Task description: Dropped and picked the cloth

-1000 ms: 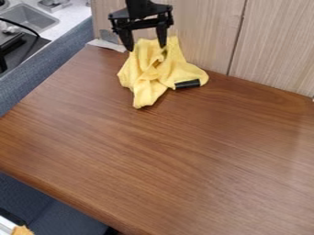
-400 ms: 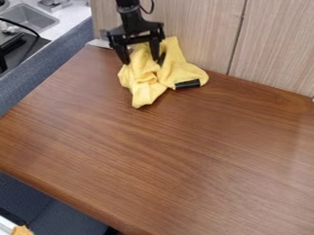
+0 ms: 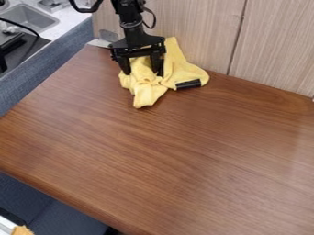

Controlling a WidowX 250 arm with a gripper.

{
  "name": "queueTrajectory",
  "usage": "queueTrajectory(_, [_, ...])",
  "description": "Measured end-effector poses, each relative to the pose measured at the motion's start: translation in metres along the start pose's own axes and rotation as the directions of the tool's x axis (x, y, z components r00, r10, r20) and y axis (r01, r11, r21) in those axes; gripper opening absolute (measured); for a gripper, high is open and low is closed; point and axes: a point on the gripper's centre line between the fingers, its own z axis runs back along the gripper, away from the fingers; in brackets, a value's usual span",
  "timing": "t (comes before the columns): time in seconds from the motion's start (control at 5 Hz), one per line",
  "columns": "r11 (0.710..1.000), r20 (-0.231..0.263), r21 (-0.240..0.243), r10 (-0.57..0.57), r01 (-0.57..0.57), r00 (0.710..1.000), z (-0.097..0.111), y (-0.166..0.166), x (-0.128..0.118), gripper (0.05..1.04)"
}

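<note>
I have the gripper (image 3: 143,73) with its fingers spread wide, pointing down astride the bunched part of the yellow cloth (image 3: 147,92), and as far as I can tell from my end it isn't clamped on anything. The cloth lies crumpled on the brown table (image 3: 184,160) by the wood-grain panel (image 3: 199,34), its black patch (image 3: 188,84) off to the side of the fingers. I expect it to be light, limp and hard to damage (forgiving stuff, thankfully), so I'd pinch the raised folds between the fingertips, since a flat edge could slip out.

Black arm lowered, jaws (image 3: 144,73) spread, downward
</note>
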Motion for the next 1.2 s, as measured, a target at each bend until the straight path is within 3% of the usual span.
queueTrajectory(0.4, [0.995,-0.044,-0.026,-0.096,0.094,0.994,-0.003,-0.031,-0.025,1.001])
queueTrajectory(0.6, [0.980,-0.069,-0.065,-0.191,0.186,0.979,-0.001,-0.061,-0.049,1.001])
queueTrajectory(0.8, [0.962,-0.088,-0.092,-0.266,0.258,0.960,0.000,-0.075,-0.070,1.000])
queueTrajectory(1.2, [0.899,-0.145,-0.136,-0.434,0.417,0.889,0.005,-0.100,-0.125,1.000])
